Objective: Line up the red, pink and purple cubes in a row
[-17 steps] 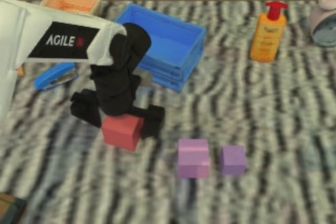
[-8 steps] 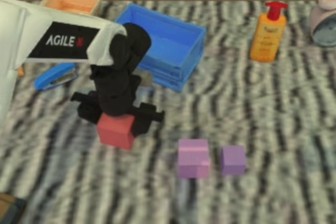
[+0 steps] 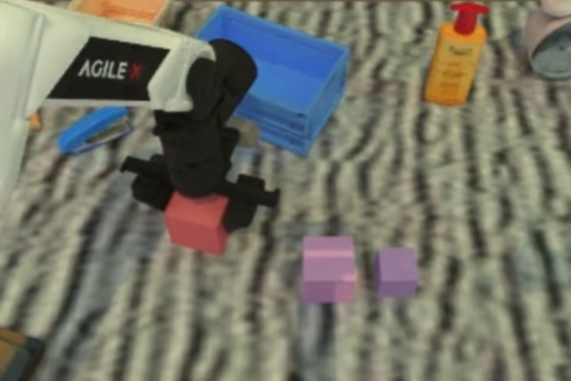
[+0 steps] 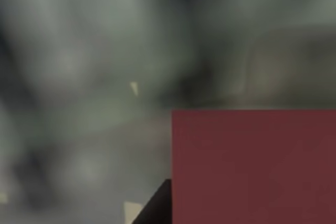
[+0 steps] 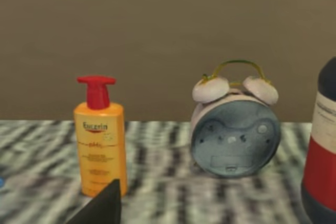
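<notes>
Jaws of left gripper [image 3: 200, 195] clamp the red cube [image 3: 197, 223] between them; rigid, probably light, flat sides grip securely.

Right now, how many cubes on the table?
3. Red cube in the left gripper; pink cube right of it; purple cube beside the pink, farthest right. None looks hidden.
</notes>
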{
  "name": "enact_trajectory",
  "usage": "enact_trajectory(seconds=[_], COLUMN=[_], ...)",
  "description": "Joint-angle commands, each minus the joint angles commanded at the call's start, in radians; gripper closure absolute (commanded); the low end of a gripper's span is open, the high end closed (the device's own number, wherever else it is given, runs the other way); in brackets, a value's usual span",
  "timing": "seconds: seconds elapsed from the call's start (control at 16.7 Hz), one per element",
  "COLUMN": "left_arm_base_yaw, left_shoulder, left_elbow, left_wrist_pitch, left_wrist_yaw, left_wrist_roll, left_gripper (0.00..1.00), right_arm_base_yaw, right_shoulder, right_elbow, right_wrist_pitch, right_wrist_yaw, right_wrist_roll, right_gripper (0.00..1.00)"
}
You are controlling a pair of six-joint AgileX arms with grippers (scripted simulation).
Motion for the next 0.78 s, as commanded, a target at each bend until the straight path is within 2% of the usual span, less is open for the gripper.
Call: enact_trajectory(seconds=[0.42, 0.78], left_arm_base_yaw=[0.002, 0.017], left_shoulder=[-0.020, -0.104], left_elbow=[0.014, 0.111], left_wrist_pitch=[-0.022, -0.212], left_wrist_yaw=[-0.003, -0.004], left_wrist_roll=[0.001, -0.001], left_gripper=[1.00, 1.00], right_arm_base_yaw=[0.000, 0.000], right_shoulder=[0.000, 0.000], right_elbow=[0.000, 0.000], right_wrist_pitch=[0.000, 0.000], right_wrist_yaw=[0.000, 0.000], right_wrist_roll=[0.000, 0.000], right_gripper=[0.00, 0.00])
